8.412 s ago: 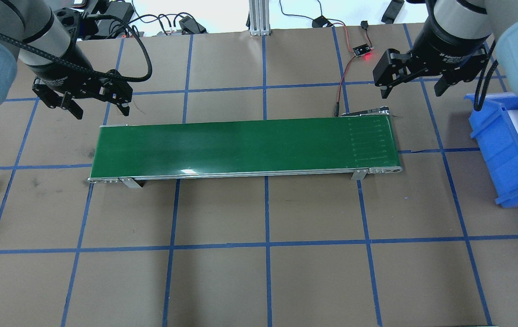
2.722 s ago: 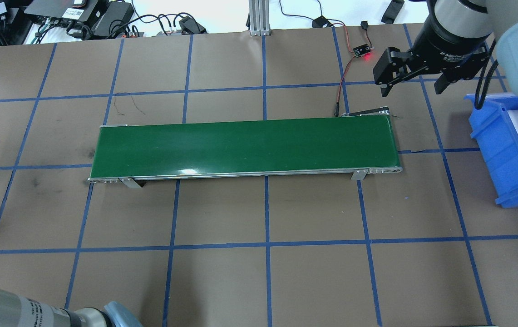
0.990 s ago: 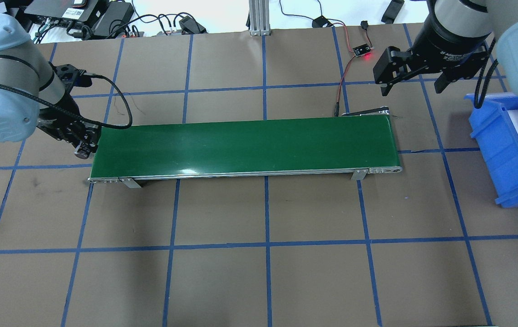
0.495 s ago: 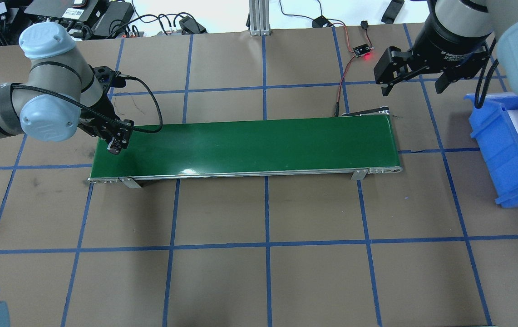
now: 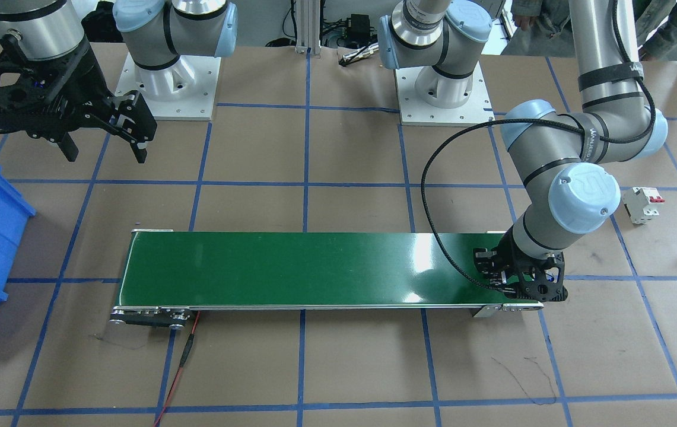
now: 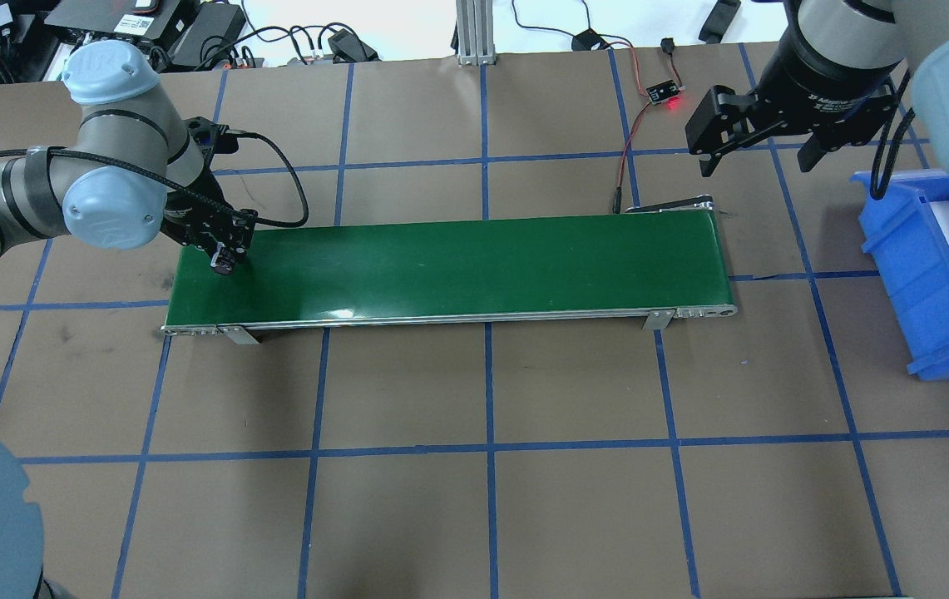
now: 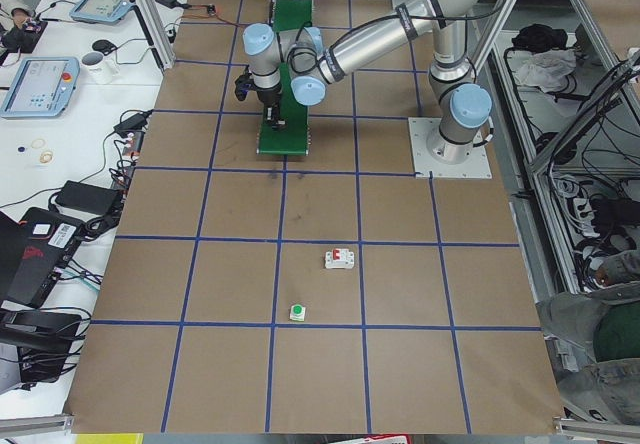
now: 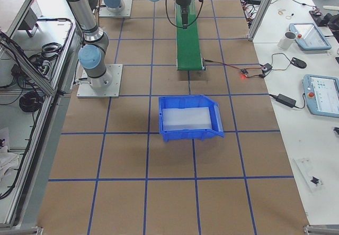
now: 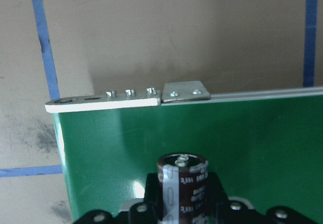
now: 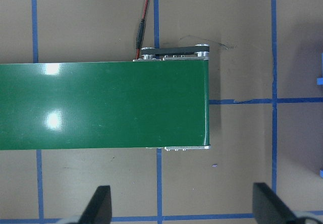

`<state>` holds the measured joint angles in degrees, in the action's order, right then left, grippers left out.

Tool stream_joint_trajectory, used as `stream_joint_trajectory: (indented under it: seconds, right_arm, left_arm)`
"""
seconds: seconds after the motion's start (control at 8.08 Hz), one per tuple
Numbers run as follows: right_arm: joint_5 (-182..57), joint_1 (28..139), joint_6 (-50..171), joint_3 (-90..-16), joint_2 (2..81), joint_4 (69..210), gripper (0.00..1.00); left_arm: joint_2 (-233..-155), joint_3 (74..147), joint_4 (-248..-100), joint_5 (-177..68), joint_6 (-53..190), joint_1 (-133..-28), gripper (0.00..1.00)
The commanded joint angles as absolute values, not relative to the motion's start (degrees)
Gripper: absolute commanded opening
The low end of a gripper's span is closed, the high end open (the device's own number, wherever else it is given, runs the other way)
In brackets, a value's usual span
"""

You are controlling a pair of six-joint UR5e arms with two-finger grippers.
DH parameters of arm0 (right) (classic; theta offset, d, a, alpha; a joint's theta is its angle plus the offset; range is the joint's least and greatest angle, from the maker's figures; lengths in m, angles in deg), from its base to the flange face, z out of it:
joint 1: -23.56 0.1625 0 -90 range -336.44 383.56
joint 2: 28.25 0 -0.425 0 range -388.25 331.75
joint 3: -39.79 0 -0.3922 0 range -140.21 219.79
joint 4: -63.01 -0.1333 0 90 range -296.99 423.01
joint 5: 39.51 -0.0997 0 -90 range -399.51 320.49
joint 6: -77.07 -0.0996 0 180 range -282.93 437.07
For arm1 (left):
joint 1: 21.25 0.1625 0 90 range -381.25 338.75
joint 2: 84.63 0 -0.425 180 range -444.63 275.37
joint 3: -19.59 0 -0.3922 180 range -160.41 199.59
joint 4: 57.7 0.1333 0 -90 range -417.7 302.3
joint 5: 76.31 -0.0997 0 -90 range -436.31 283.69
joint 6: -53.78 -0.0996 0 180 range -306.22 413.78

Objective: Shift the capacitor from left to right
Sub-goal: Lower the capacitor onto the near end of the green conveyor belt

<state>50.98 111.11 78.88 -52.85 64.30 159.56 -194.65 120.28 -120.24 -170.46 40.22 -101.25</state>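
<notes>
Left gripper (image 6: 224,259) is pinching stubby black cylindrical capacitor (image 9: 184,183) over left end of green conveyor belt (image 6: 474,266); right gripper (image 6: 755,160) is hovering spread near opposite end, blue plastic bin (image 6: 923,274) sitting further out.

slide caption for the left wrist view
Stubby black cylindrical capacitor clamped in left jaws over the end of the green conveyor belt

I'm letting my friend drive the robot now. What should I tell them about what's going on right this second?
Left gripper: shut on the small black cylinder capacitor with a silvery top, held on its side over the left end of the long green conveyor belt.
Right gripper: open and empty, hovering by the belt's right end, near the blue plastic bin.
Done: capacitor is picked up and at the belt.
Left: let it go onto the belt and get it to the right side.
</notes>
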Motion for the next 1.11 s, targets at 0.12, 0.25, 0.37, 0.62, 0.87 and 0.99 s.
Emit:
stream_joint_trajectory:
  seconds: [0.12, 0.25, 0.37, 0.62, 0.87, 0.99]
  right_arm:
    - [50.9, 111.1, 78.9, -52.9, 64.3, 159.5, 1.0]
    - [50.9, 111.1, 78.9, -52.9, 64.3, 159.5, 1.0]
    - [50.9, 111.1, 78.9, -52.9, 64.3, 159.5, 1.0]
    - [50.9, 111.1, 78.9, -52.9, 64.3, 159.5, 1.0]
    - [50.9, 111.1, 79.0, -52.9, 64.3, 159.5, 1.0]
    - [50.9, 111.1, 79.0, -52.9, 64.3, 159.5, 1.0]
  left_arm:
    - [-194.9, 120.0, -120.7, -171.1, 47.4, -101.1, 0.0]
    - [-194.7, 120.0, -120.8, -171.1, 48.1, -101.1, 0.0]
    - [-194.6, 120.0, -120.8, -171.0, 48.2, -101.1, 0.0]
    - [-195.1, 120.1, -120.2, -170.9, 48.2, -101.1, 0.12]
    - [-195.3, 120.2, -120.2, -170.9, 48.1, -101.1, 0.23]
    - [-195.4, 120.3, -120.1, -170.9, 48.0, -101.1, 0.35]
